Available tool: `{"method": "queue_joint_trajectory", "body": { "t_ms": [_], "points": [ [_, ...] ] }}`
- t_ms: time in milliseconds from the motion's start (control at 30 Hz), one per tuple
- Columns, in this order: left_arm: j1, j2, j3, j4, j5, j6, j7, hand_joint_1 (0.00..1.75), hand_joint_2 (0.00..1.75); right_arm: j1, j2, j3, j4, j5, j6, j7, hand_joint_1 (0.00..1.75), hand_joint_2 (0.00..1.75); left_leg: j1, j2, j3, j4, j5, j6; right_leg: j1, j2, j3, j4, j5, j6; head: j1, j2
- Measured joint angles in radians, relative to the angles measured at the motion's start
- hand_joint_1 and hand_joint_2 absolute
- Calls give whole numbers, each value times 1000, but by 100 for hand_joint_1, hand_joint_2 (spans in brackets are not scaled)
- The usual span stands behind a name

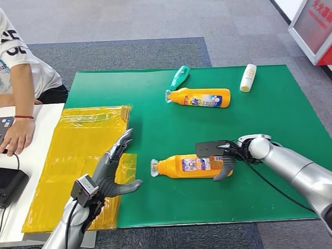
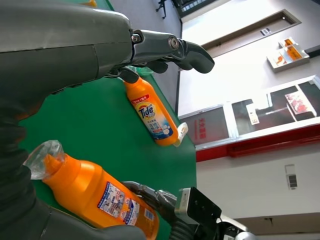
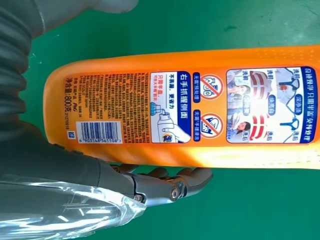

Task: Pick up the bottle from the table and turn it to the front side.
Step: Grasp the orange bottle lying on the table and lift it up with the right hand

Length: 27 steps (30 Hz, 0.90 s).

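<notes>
The right hand [image 1: 224, 158] lies at the base end of the near orange bottle [image 1: 188, 166], with the thumb on the near side of the body and dark fingers on the far side. It brackets the bottle, but the bottle lies flat on the green mat [image 1: 274, 104] and I cannot tell whether the fingers already press it. The step in hand looks like the grasp before the lift.

The bottle lies on its side near the front of the mat, right of centre, cap to the left, with its back label up. The next move calls for the fingers to close firmly across the width, then a lift and a roll about the long axis until the front label faces up. The body is smooth, so a loose grip could let it slip as it turns.

The left hand [image 1: 115, 168] hovers over the yellow plastic sheet [image 1: 78, 150], fingers spread wide and holding nothing.

Farther back lie a second orange bottle [image 1: 199, 97], a green bottle [image 1: 179, 77] and a white bottle [image 1: 248, 77]. A person's arm [image 1: 21, 104] rests at the far left.

The right wrist view gives the near bottle's barcode and warning icons [image 3: 205, 105], confirming the back side is up. The left wrist view reads the brand label [image 2: 151, 115] on the far orange bottle, front side showing.
</notes>
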Motion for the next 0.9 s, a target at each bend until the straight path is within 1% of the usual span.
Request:
{"method": "queue_joint_trajectory", "body": {
  "t_ms": [333,600,733,900],
  "points": [
    [-1,0,0,4,1,1,0,0,175,-6,6,-3,5,4,0,3,0,175,0,0,0,0,0,0,0,0,0,0,0,0,0,0],
    [-1,0,0,5,2,3,0,0,175,-58,17,-10,5,17,29,38,0,175,0,0,0,0,0,0,0,0,0,0,0,0,0,0],
    [-1,0,1,5,3,5,0,0,175,-58,21,4,9,110,12,55,0,175,0,0,0,0,0,0,0,0,0,0,0,0,0,0],
    [-1,0,2,5,3,8,0,0,175,-36,39,28,35,204,-25,47,0,175,0,0,0,0,0,0,0,0,0,0,0,0,0,0]
  ]
}}
